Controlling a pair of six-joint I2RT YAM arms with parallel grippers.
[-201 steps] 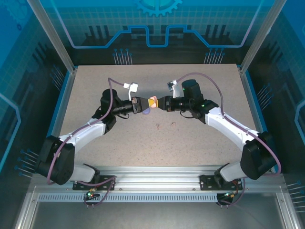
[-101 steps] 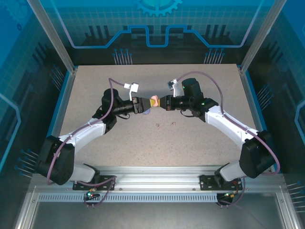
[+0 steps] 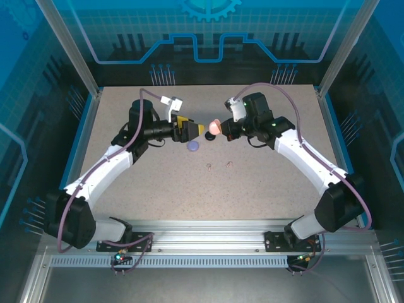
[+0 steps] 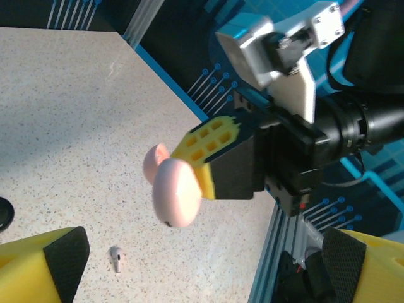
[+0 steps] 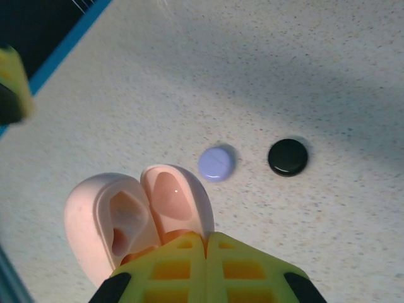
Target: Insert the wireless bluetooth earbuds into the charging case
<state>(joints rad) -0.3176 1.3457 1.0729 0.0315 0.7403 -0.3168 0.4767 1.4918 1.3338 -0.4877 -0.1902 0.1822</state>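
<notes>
Your left gripper (image 3: 192, 128) has just let go and drawn back to the left, its fingers spread wide. That leaves the opened pink charging case (image 3: 213, 128) pinched by the right gripper (image 3: 221, 130) alone, held above the counter (image 3: 265, 189). Two earbuds (image 3: 208, 167) lie nearer you, well apart from it. Neither is seated, so the left looks free to fetch one.
</notes>
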